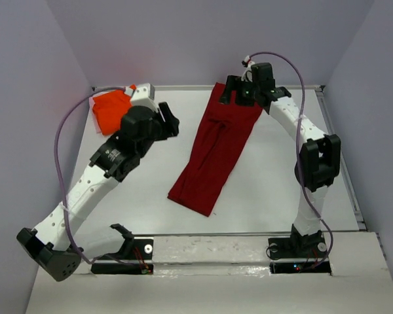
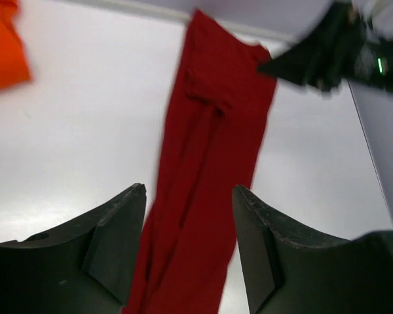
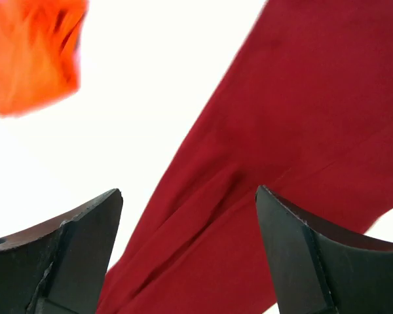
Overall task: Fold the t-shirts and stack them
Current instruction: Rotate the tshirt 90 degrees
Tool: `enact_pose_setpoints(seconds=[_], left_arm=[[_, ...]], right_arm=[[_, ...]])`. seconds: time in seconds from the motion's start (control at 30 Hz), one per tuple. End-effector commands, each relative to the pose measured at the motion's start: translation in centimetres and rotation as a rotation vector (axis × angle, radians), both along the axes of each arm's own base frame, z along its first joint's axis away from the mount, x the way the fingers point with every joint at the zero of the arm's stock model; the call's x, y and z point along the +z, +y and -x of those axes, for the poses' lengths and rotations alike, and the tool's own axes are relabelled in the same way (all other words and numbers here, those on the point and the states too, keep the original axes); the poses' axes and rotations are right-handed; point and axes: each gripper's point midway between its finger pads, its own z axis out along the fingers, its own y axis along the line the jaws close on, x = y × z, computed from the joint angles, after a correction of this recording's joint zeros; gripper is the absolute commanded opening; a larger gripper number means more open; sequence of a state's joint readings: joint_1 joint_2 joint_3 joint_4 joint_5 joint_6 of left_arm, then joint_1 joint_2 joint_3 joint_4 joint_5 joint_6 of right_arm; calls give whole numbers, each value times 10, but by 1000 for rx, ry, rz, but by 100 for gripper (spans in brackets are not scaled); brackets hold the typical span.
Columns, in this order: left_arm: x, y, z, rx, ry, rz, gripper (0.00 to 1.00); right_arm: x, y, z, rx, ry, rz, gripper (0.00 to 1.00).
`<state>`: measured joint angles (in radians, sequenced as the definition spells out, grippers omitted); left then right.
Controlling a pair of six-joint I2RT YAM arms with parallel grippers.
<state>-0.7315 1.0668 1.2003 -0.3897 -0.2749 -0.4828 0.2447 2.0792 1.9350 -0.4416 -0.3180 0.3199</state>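
Black fingers of our left gripper point(image 2: 190, 193) are standing apart with nothing between them; through the gap we are seeing only cloth and table below. Our right gripper point(image 3: 190, 193) is spreading wide as well, gripping nothing, and is hanging over the far end of the crimson t-shirt point(image 1: 213, 157). That shirt is lying flat on the white table point(image 1: 275, 170), folded lengthwise into a long narrow strip. Its long axis is running on a diagonal. The far end is pointing at the back edge of the table, under the right gripper, and the near end is pointing toward the near left, stopping short of the near edge. A crease is running down its middle. The left gripper is sitting to the left of the strip's far half, apart from it. The orange t-shirt point(image 1: 111, 111) is lying bunched in the far left corner, well apart from the crimson one, and our left arm point(image 1: 92, 183) is covering part of it. A purple cable point(image 1: 65, 150) is looping beside that arm.
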Motion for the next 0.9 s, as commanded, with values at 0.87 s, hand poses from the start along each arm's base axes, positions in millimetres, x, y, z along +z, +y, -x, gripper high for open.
enact_pose_setpoints(seconds=[0.87], left_arm=[[-23, 109, -117, 321, -143, -11, 66]], right_arm=[[-106, 154, 299, 429, 177, 87, 89]])
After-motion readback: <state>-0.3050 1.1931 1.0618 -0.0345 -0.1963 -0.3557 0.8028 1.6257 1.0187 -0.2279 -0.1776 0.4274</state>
